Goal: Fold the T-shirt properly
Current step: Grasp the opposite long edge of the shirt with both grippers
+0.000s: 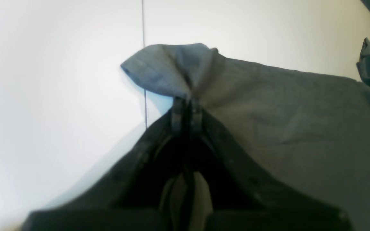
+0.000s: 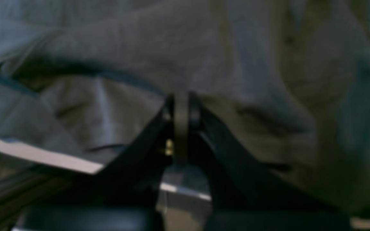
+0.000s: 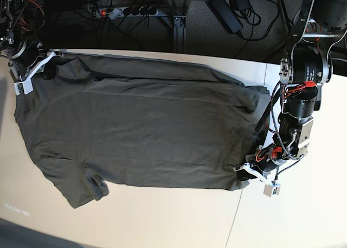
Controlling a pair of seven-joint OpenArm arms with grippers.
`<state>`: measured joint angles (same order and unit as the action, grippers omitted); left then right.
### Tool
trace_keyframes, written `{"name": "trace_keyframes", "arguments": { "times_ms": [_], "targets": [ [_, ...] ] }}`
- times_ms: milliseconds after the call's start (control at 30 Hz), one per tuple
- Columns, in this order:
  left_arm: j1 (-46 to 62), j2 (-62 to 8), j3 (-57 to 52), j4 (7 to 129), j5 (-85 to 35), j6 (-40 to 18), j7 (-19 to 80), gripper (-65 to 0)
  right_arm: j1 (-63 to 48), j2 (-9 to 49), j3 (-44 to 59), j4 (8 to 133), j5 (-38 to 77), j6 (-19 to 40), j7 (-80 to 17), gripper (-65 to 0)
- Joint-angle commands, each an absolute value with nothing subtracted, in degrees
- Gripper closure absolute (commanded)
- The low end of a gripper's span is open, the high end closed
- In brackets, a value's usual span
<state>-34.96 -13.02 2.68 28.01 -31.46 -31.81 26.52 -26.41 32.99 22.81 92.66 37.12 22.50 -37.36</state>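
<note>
The dark grey-olive T-shirt lies spread over the white table, with a sleeve at the lower left and a long fold line along its far side. My left gripper is at the shirt's near right corner. In the left wrist view its fingers are shut on a pinched-up peak of the fabric. My right gripper is at the far left corner of the shirt. In the right wrist view it is shut and empty, above the rumpled cloth. No print mark is visible.
The table's far edge shows under the right gripper. A seam runs across the tabletop beside the left gripper. A power strip and cables lie behind the table. Bare tabletop lies in front of and to the right of the shirt.
</note>
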Motion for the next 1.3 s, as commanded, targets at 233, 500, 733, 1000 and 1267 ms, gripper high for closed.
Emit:
{"name": "trace_keyframes", "arguments": {
  "times_ms": [233,500,733,1000,1267],
  "targets": [
    [-36.01,-13.15,2.79,28.32,-29.54,-32.36,29.36,0.0,-17.34,35.2,32.84,96.9,39.86,25.32,-35.73,0.0],
    [-35.88,-13.39,2.79,28.34,-28.18,-33.91,30.63,0.0,9.43,41.45,31.7,67.37,37.32,25.32,-32.73,0.0],
    [-35.68,-13.52,2.79,28.34,-28.25,-33.91,32.21,0.0,31.22,42.87,30.33,32.95,33.1,25.54,-26.35,-26.5],
    [-35.7,-13.5,2.79,28.38,-29.39,-33.91,32.53,0.0,37.78,39.38,18.7,17.67,30.35,25.52,-20.38,-31.5],
    [-35.68,-13.5,2.79,28.38,-30.35,-33.91,32.42,0.0,37.8,32.32,14.33,17.67,27.16,25.76,-18.98,-31.5]
  ]
}}
